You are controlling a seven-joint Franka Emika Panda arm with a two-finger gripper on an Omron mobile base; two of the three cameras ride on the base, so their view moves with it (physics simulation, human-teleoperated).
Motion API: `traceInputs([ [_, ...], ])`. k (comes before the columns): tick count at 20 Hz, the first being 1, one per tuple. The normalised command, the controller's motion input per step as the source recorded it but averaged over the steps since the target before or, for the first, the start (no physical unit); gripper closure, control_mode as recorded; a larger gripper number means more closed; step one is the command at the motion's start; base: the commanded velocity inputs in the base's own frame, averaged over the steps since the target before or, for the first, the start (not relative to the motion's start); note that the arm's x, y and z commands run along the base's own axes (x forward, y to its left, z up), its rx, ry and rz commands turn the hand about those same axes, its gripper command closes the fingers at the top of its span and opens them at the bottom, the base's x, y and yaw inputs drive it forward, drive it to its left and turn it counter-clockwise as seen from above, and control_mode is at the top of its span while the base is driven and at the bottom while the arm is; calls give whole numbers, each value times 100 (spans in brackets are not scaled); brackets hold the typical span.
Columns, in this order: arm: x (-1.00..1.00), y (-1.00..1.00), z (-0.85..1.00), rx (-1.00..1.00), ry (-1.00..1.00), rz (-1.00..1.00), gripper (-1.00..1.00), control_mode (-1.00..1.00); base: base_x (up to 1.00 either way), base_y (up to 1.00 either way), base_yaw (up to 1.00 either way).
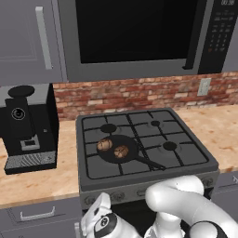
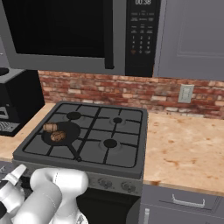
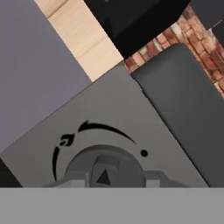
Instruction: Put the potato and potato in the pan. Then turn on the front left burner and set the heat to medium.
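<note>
The black pan (image 1: 125, 141) (image 2: 70, 129) rests on the stove's front left burner, its handle (image 1: 149, 162) pointing toward the front edge. Both brown potatoes lie inside it, one (image 1: 104, 144) (image 2: 50, 127) at the left rim and the other (image 1: 121, 151) (image 2: 57, 136) beside it. My gripper (image 1: 99, 217) (image 2: 12, 181) is low against the left end of the stove's front panel. In the hand view a grey knob (image 3: 103, 168) sits close up at the bottom, under a flame mark and a curved scale. Small grey tips flank the knob; whether they press it is unclear.
A black coffee machine (image 1: 28, 125) (image 2: 13, 100) stands on the counter left of the stove (image 1: 186, 153). A microwave (image 1: 135, 32) hangs above. More knobs (image 2: 105, 182) line the stove front. Wooden counter (image 2: 183, 144) stretches to the right, with drawers (image 2: 188, 202) below.
</note>
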Motion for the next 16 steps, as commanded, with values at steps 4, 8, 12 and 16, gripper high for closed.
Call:
traceInputs([
  [4,0,-6,-10,-17,0,0,100,-100,0,0,0],
  [8,0,-12,-15,-20,0,0,100,-100,0,0,0],
  [12,0,-9,-12,-21,0,0,100,-100,0,0,0],
  [16,0,-9,-16,-21,0,0,100,-100,0,0,0],
])
